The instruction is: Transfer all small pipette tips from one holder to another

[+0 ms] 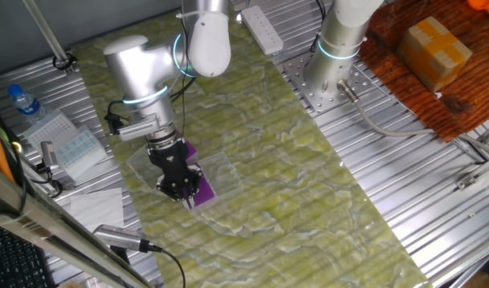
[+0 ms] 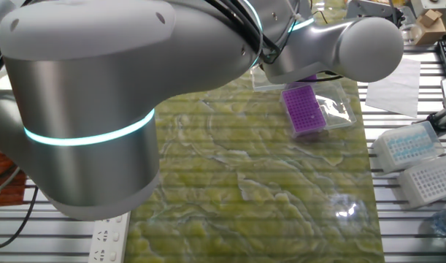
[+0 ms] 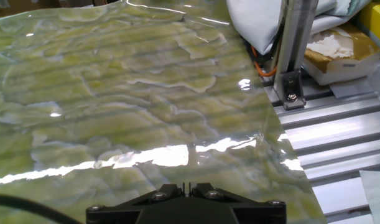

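- Fixed views show a purple plate (image 2: pixel 304 109), a flat rectangle dotted with a fine grid of holes; the tips themselves are too small to pick out.
- Plate sits in a clear plastic box (image 2: pixel 338 109), on a shiny green-yellow marbled mat (image 2: pixel 266 183) that covers a ribbed metal table (image 1: pixel 420 184).
- Gripper (image 1: pixel 180 186), black, hangs right over the plate's near end; its fingers are together.
- Hand view shows mat, table edge and the black gripper base.
- Two pale tip boxes (image 2: pixel 416 161) sit beside the mat, one with bluish contents, one white.
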`<state>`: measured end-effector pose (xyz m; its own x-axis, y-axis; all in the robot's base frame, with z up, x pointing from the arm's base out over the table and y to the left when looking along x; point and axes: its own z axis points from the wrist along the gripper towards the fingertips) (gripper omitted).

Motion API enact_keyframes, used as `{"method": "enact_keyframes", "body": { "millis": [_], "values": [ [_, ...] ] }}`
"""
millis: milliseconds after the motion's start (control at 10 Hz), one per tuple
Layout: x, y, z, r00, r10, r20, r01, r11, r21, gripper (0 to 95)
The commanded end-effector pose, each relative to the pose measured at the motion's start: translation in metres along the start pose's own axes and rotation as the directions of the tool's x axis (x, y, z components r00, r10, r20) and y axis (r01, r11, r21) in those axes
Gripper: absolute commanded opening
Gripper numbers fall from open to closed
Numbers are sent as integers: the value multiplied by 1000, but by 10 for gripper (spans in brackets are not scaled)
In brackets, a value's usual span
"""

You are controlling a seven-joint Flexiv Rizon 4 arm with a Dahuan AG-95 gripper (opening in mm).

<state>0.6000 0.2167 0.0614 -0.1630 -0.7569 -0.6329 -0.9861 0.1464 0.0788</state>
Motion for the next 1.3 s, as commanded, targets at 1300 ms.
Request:
{"method": "enact_keyframes", "body": {
  "millis": [1300],
  "values": [
    [-2, -5, -5, 1000, 4, 27, -4, 1000, 0, 0]
  ]
}}
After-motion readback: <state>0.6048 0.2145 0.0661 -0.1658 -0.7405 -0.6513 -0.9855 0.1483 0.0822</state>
